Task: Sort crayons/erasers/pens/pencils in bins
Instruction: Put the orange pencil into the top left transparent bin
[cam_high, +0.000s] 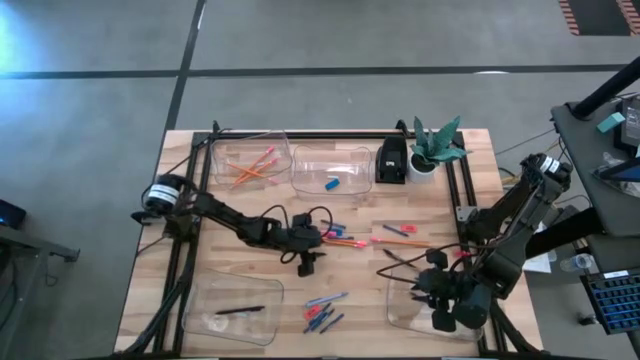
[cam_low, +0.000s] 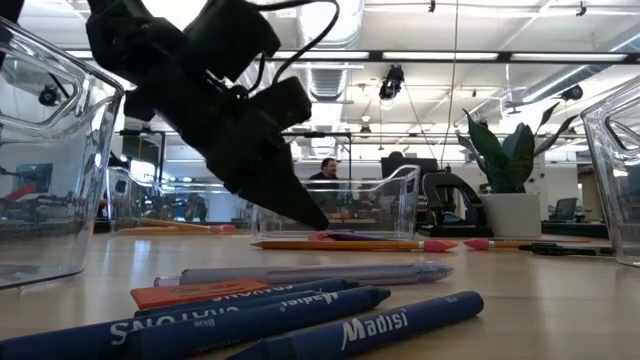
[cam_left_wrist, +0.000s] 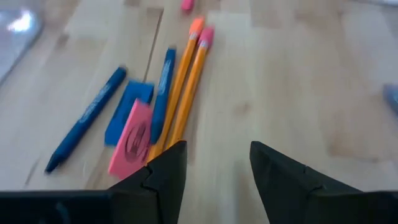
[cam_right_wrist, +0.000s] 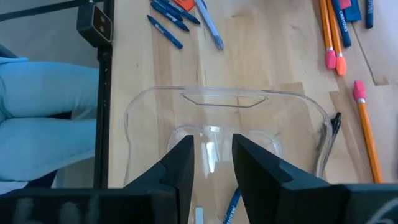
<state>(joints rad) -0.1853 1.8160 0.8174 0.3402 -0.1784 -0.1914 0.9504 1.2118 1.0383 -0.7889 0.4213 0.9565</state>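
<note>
My left gripper (cam_left_wrist: 214, 165), fingers spread, hangs over the pencils (cam_left_wrist: 186, 87); next I pinch one, while the right gripper (cam_right_wrist: 211, 163), fingers parted and empty, sits over its bin (cam_right_wrist: 140, 112).

Lying nearest on the bench, one blue crayon (cam_low: 375, 325) is showing the brand "Madisi" in pale letters. The crayon beside it (cam_low: 250, 318) is carrying the same word upside down. Lettering on the orange eraser (cam_low: 190, 293) is not readable.

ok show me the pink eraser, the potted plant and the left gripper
pink eraser (cam_left_wrist: 132, 138), left wrist view, middle of its flat face
potted plant (cam_high: 421, 165), high view, white pot
left gripper (cam_left_wrist: 214, 163), left wrist view, gap between its open fingertips
</note>
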